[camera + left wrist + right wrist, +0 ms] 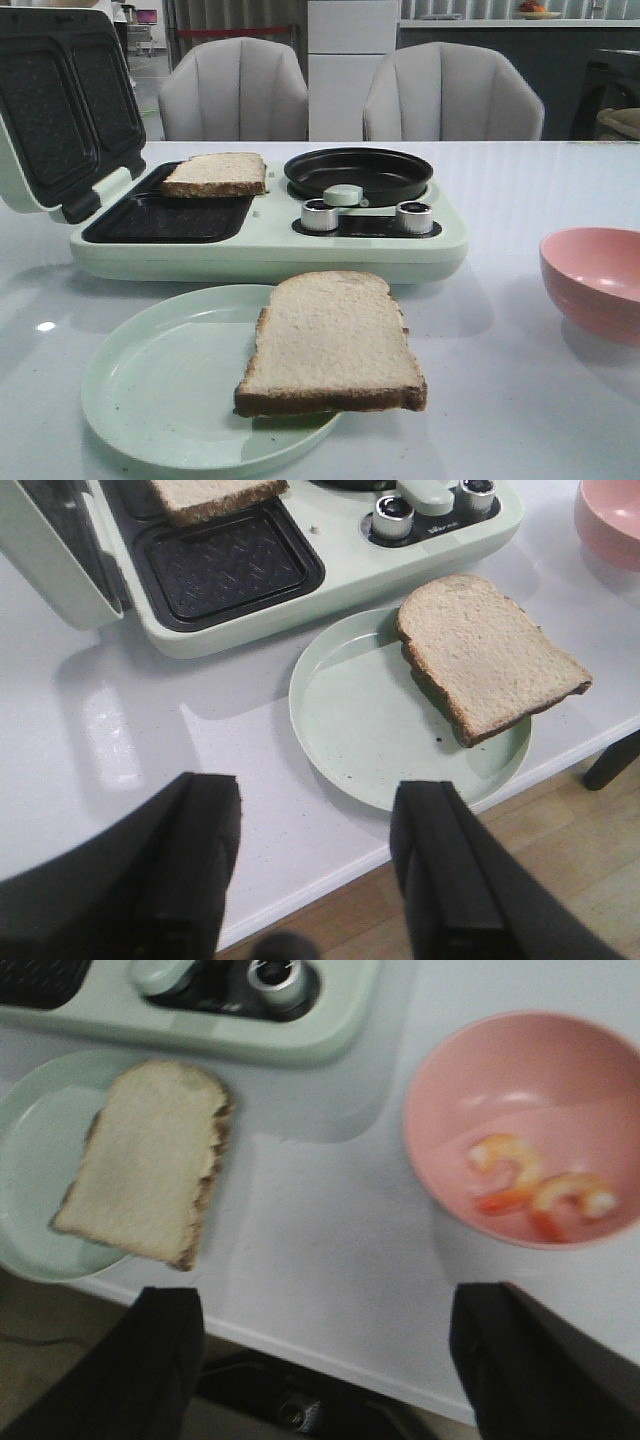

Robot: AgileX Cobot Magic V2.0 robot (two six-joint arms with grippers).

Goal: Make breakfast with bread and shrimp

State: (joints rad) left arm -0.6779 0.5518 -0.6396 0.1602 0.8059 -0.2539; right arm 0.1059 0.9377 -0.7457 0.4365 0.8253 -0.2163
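Note:
One bread slice (332, 343) lies on the pale green plate (150, 390), overhanging its right rim; it also shows in the left wrist view (485, 652) and the right wrist view (145, 1163). A second bread slice (216, 174) rests in the far slot of the open green sandwich maker (270, 245). Two shrimp (535, 1188) lie in the pink bowl (598, 280). My left gripper (320, 795) is open and empty over the table's front edge, near the plate. My right gripper (325, 1305) is open and empty over the front edge, between plate and bowl.
The sandwich maker's lid (60, 100) stands open at the left. A black round pan (358, 173) and two knobs (367, 216) sit on its right half. Two grey chairs (350, 95) stand behind the table.

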